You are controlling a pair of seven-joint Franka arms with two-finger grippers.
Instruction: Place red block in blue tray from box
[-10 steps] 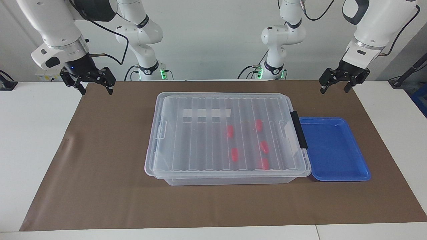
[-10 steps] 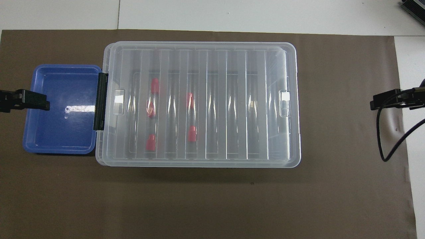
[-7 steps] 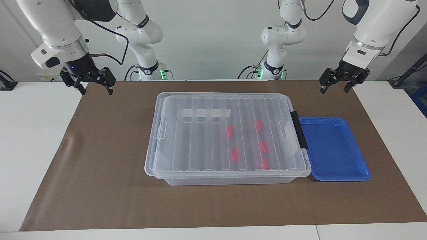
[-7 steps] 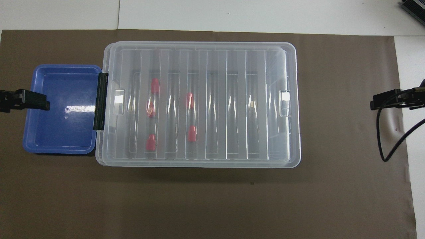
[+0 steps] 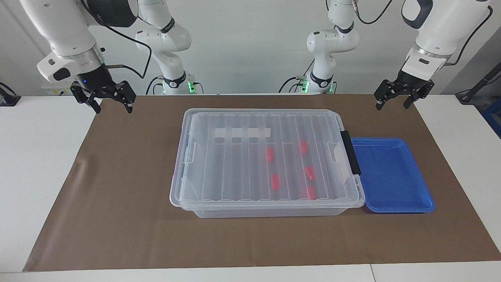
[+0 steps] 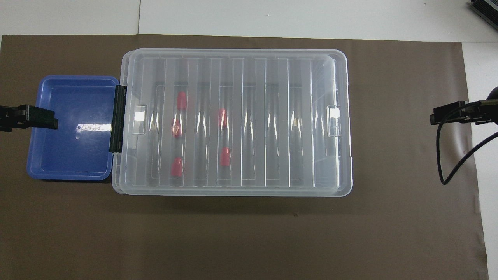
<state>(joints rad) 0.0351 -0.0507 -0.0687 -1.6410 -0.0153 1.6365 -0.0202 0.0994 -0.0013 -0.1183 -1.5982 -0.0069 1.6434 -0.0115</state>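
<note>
The box (image 5: 266, 156) (image 6: 237, 120), a clear bin with its ribbed lid on, lies in the middle of the brown mat. Several red blocks show through the lid, among them one red block (image 5: 275, 181) (image 6: 225, 157), all in the half toward the blue tray. The blue tray (image 5: 391, 174) (image 6: 70, 147) sits with nothing in it against the box's end with the black clip handle (image 5: 349, 152). My left gripper (image 5: 392, 105) (image 6: 39, 118) hangs open in the air over the blue tray's outer edge. My right gripper (image 5: 112, 108) (image 6: 447, 114) hangs open over the middle of the mat's right edge.
A brown mat (image 5: 117, 219) covers most of the white table (image 5: 39, 156). A white label strip (image 5: 242, 133) shows through the lid. A black cable (image 6: 441, 163) loops down from the right arm.
The right gripper has drifted a little toward the box. The left arm, box, tray and blocks have not moved.
</note>
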